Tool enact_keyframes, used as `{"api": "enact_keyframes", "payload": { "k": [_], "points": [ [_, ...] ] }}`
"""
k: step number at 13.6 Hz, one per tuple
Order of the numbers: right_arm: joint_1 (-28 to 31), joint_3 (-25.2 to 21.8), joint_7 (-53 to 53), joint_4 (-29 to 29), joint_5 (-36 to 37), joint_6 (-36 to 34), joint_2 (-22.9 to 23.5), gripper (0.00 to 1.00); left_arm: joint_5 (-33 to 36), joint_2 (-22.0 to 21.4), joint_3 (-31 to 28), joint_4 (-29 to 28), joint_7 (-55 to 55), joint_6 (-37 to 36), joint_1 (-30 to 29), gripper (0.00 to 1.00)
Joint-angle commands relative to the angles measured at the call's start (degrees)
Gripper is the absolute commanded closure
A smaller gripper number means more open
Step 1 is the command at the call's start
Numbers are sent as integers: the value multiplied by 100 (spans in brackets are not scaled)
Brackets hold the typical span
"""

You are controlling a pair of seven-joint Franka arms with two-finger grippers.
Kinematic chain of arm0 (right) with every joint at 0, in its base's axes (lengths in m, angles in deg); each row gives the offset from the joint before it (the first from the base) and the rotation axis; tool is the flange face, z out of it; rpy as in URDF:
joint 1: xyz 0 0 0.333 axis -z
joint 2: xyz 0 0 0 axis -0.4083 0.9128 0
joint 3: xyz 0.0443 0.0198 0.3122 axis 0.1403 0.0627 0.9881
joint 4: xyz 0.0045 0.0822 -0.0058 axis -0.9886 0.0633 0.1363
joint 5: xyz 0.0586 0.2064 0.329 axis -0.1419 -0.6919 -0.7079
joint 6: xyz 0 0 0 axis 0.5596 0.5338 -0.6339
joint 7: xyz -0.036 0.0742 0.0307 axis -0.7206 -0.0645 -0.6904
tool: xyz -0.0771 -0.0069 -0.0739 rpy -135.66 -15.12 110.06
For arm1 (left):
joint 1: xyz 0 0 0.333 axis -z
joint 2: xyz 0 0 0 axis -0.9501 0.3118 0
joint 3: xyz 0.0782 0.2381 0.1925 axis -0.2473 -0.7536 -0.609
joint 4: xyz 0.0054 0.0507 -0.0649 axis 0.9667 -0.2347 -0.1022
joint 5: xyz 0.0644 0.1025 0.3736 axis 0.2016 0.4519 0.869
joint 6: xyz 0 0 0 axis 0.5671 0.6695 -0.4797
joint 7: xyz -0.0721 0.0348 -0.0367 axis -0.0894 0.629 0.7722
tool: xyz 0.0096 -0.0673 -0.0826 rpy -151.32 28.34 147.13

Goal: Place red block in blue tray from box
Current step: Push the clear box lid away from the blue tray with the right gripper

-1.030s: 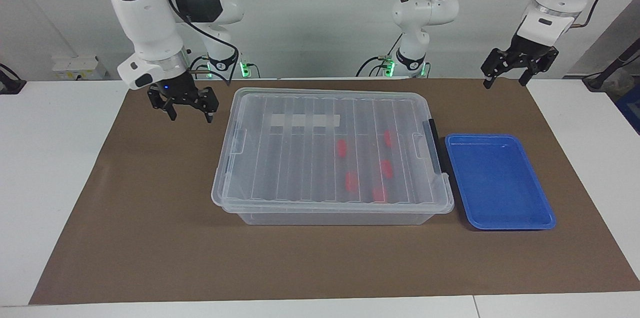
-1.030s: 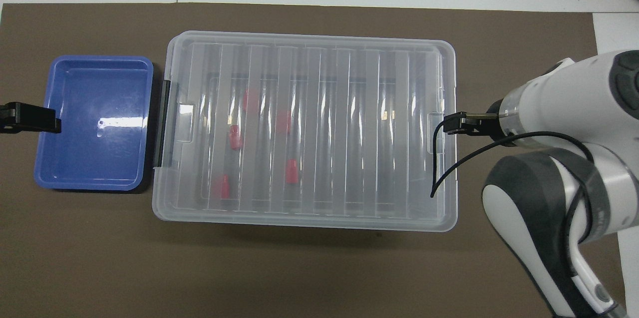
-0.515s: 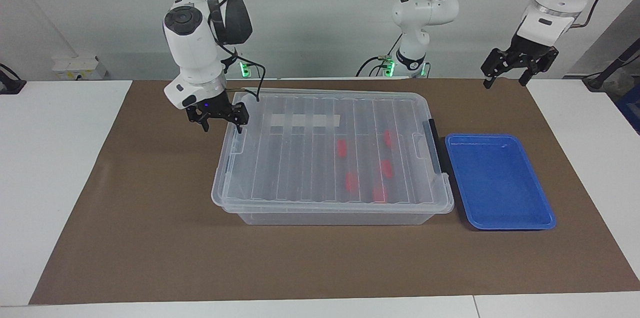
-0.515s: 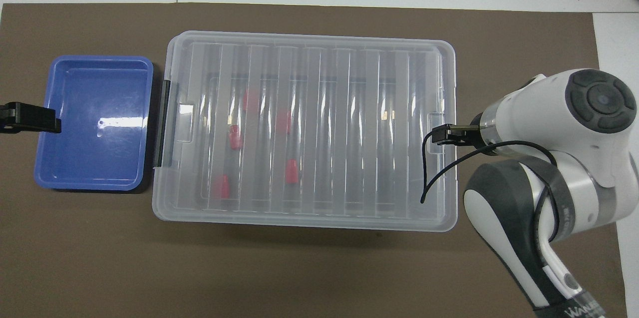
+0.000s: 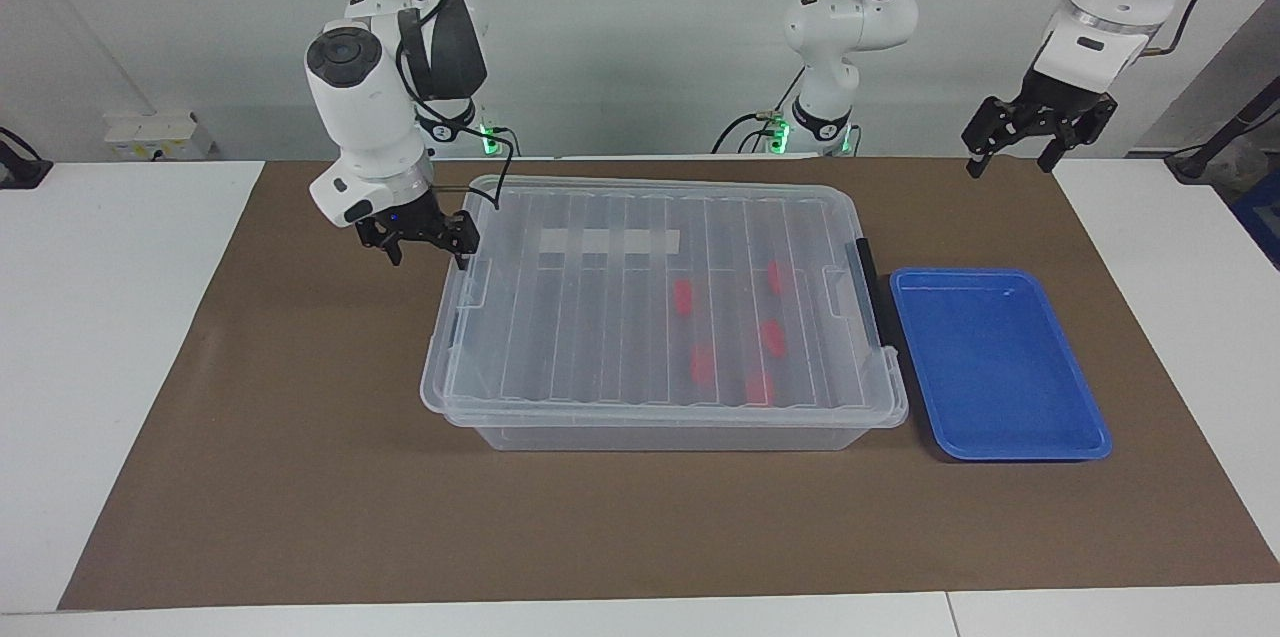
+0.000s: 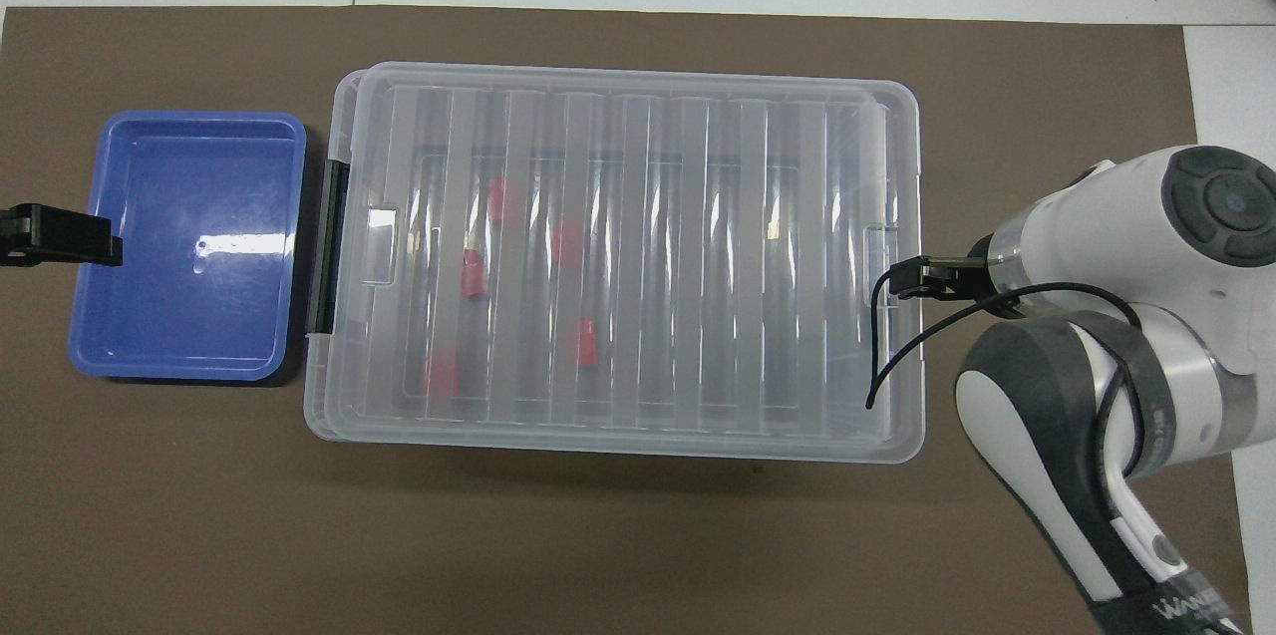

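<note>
The clear box (image 5: pixel 600 337) stands mid-mat with its ribbed lid on, and it also shows in the overhead view (image 6: pixel 698 256). Several red blocks lie inside, seen through the lid, among them one red block (image 5: pixel 683 296) that also shows from overhead (image 6: pixel 566 241). The blue tray (image 5: pixel 990 357) is empty beside the box's black-clip end (image 6: pixel 189 316). My right gripper (image 5: pixel 428 257) is open at the box's end toward the right arm, one fingertip (image 6: pixel 905 278) at the lid's rim. My left gripper (image 5: pixel 1030 142) is open, waiting raised by the tray.
A black clip (image 5: pixel 868 292) sits undone at the tray end. A brown mat (image 5: pixel 300 477) covers the table, with white table (image 5: pixel 100 317) around it. A third robot base (image 5: pixel 830 67) stands at the robots' edge.
My right gripper swung in to the box's end, then drew back slightly toward the right arm's end. The lid shifted a little that way with it. The left arm has not moved.
</note>
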Motion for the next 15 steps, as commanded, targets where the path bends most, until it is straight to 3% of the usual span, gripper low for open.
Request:
{"api": "enact_keyframes", "payload": {
  "k": [1, 7, 15],
  "points": [
    [478, 24, -694, 195, -63, -1, -173, 0, -86, -111, -31, -112, 42, -36, 3, 0],
    [1243, 24, -2057, 195, -63, 7, -165, 0, -86, -111, -31, -112, 42, -36, 3, 0],
    [1832, 15, -2753, 195, -46, 131, -138, 0, -86, -111, -22, -112, 24, -45, 82, 0]
  ]
}}
